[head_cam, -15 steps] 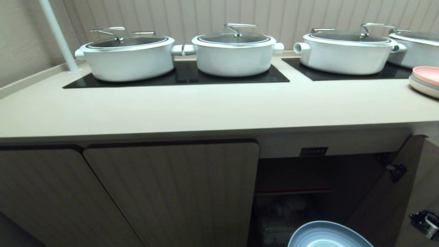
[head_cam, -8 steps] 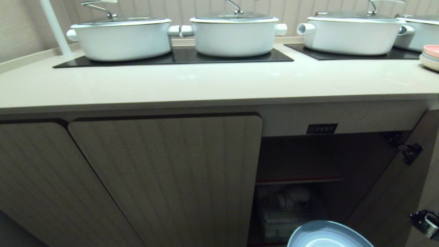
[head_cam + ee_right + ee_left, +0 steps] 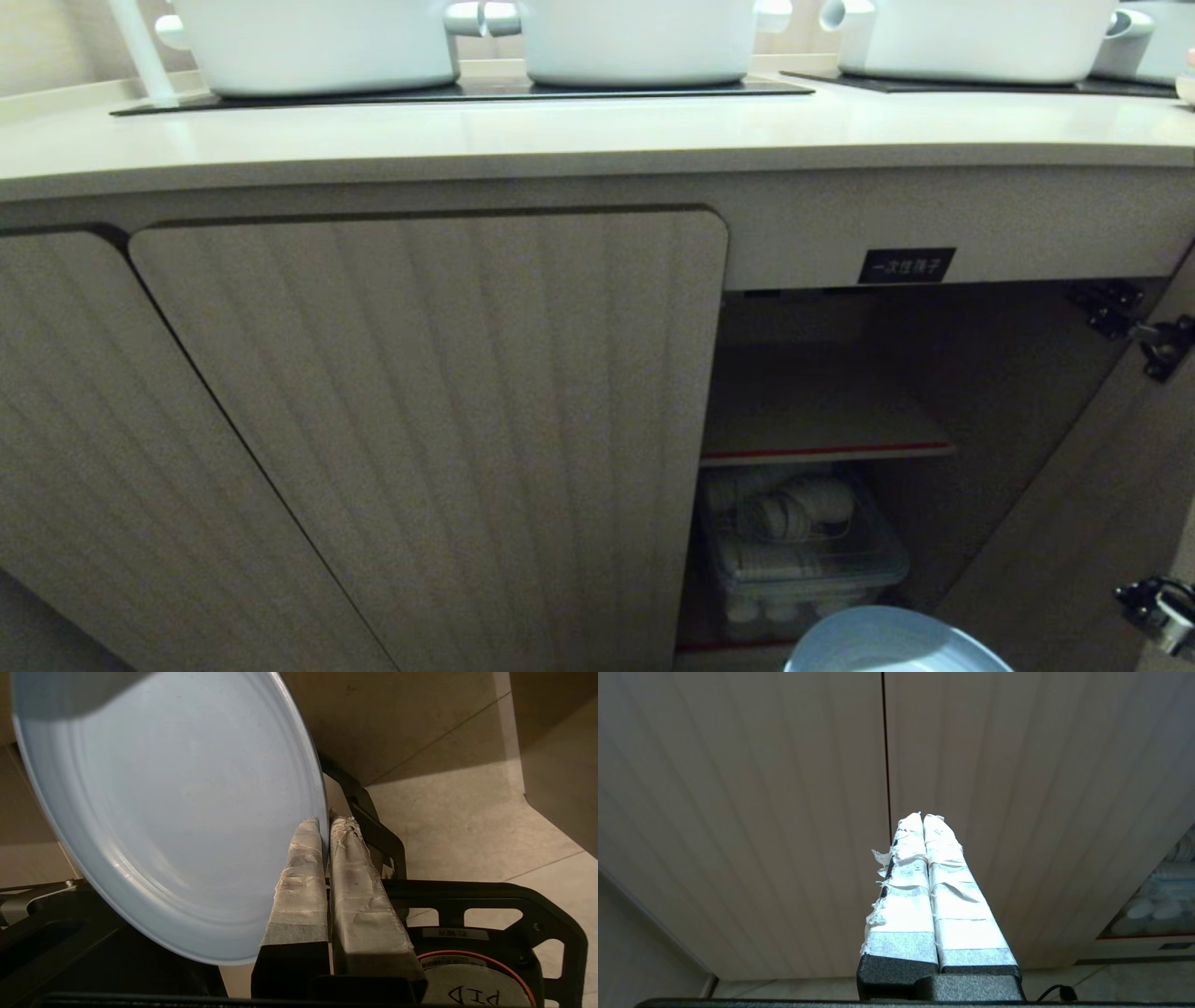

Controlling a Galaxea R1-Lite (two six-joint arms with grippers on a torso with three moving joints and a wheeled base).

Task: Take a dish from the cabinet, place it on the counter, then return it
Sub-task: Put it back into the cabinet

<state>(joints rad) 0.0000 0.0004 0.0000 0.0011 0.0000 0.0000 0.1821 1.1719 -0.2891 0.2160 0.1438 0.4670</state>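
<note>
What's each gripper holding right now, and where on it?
The right gripper holds the light-blue dish, its fingers pinching the dish's rim edge. The left gripper holds nothing; its fingers are shut in front of the closed cabinet doors.

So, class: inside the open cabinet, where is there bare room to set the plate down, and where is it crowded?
The inner shelf of the cabinet is bare right up to its red-edged front. Below it, a clear bin of white items fills the space. The right gripper grips the dish.

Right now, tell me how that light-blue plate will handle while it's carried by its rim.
The light-blue plate looks rigid, not bending. The right gripper pinches only its thin rim, so it may pivot or slip. Its glossy surface suggests slipperiness; probably breakable if dropped.
</note>
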